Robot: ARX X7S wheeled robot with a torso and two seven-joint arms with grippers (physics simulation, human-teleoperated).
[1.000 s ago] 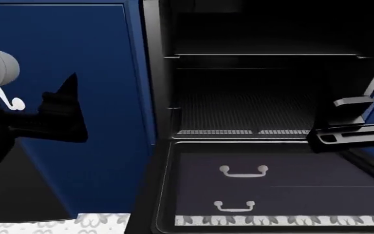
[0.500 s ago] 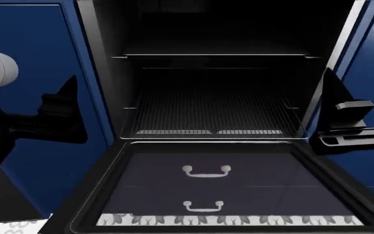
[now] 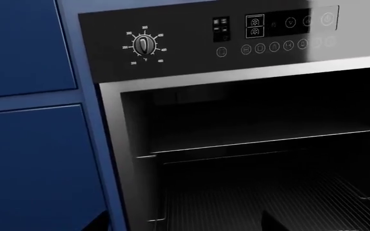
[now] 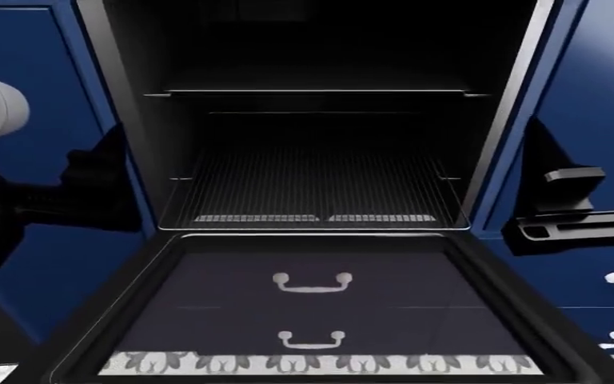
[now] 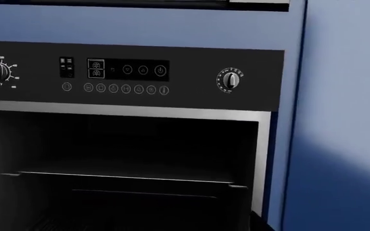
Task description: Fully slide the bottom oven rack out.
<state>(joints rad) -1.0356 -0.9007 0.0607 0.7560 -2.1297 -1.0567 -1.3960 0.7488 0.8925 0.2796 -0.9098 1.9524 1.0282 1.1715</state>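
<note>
Facing the oven (image 4: pixel 125 120) square-on with its glass door (image 4: pixel 307 304) dropped flat, I see the bottom oven rack (image 4: pixel 312 188) fully seated inside the cavity, untouched. I hold the left gripper (image 4: pixel 93 192) and right gripper (image 4: pixel 579 220) out to either side, off the door (neither grasps anything; how far their fingers are spread, I cannot tell).

Thin metal-wire bottom oven rack (image 4: pixel 316 192), glossy dark glass door (image 4: pixel 318 308), matt black oven (image 4: pixel 318 48) interior
</note>
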